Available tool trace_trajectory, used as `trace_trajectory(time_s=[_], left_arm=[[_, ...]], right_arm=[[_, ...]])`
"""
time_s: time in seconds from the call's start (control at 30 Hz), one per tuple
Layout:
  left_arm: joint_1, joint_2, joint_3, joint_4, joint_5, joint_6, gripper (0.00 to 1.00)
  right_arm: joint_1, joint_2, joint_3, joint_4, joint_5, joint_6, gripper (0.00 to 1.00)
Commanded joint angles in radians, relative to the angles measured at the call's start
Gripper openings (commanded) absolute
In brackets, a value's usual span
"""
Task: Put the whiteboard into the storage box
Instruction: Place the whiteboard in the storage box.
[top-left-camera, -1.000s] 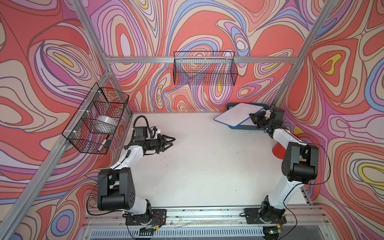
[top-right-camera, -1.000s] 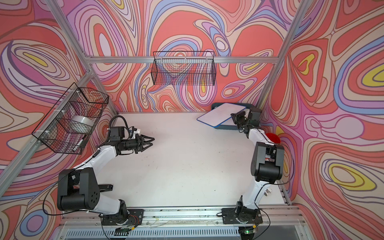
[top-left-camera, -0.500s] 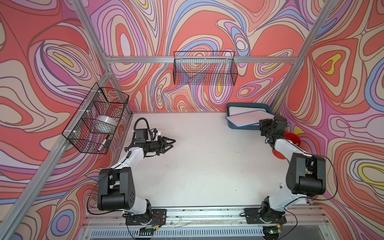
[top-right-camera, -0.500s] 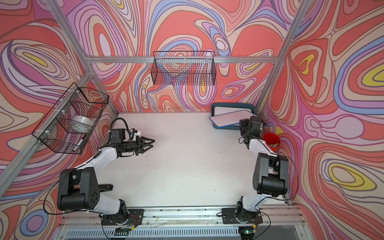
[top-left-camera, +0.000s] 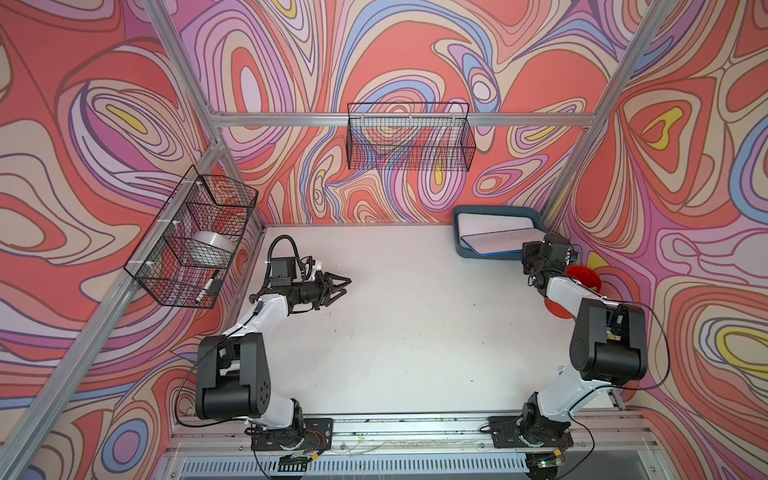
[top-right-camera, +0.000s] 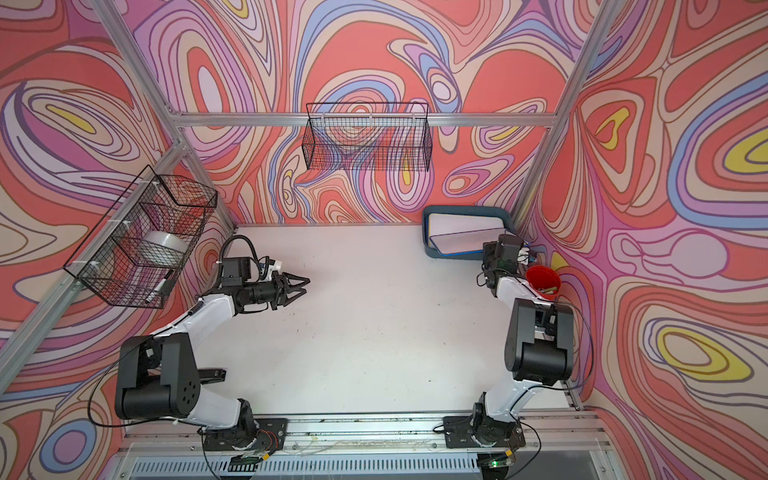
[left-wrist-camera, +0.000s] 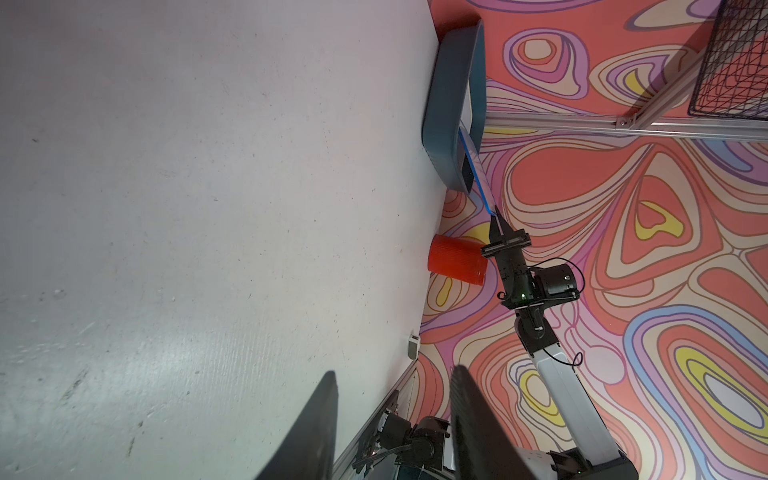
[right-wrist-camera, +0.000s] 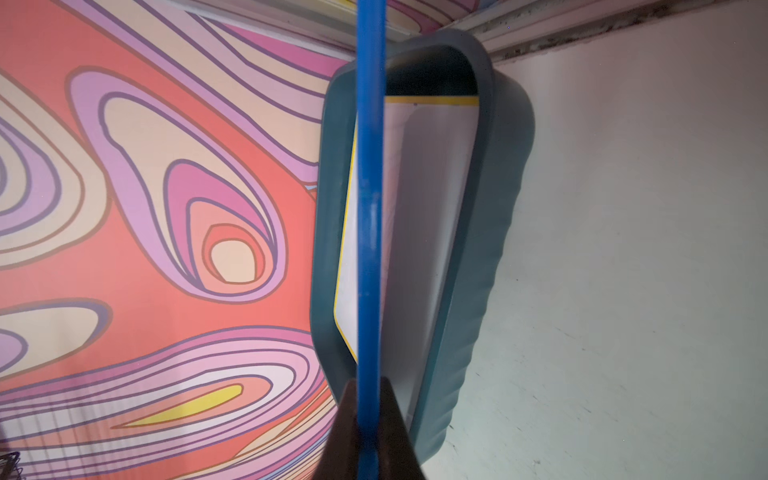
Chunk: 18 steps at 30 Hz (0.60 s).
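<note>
One edge of the whiteboard (top-left-camera: 494, 244) lies inside the box (top-left-camera: 496, 209) while the right hand (right-wrist-camera: 368, 388) clamps its raised opposite edge, so a release at this tilt may leave it propped on the rim; the left hand (top-left-camera: 347, 286), apart and empty, hangs well away from the box.

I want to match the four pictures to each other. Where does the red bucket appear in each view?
Top view: the red bucket at the far right, just below the storage box.
Top view: red bucket in the same place.
Left wrist: red bucket close to the right gripper.
Right wrist: not in it.
Shared landmark: the storage box, in all four.
</note>
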Motion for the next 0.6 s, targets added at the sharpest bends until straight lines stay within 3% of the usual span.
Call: trace_trajectory(time_s=[0.0,0.23,0.57], left_arm=[[0.007,0.011,-0.003,0.022,0.000,-0.002,0.40],[0.007,0.021,0.005,0.025,-0.005,-0.007,0.40],[0.004,0.024,0.016,0.021,-0.012,-0.013,0.40]], right_arm=[[0.010,0.034,0.071,0.071,-0.096,-0.020,0.08],[0.013,0.146,0.168,0.018,-0.243,-0.082,0.22],[0.022,0.255,0.333,-0.223,-0.394,-0.278,0.32]])
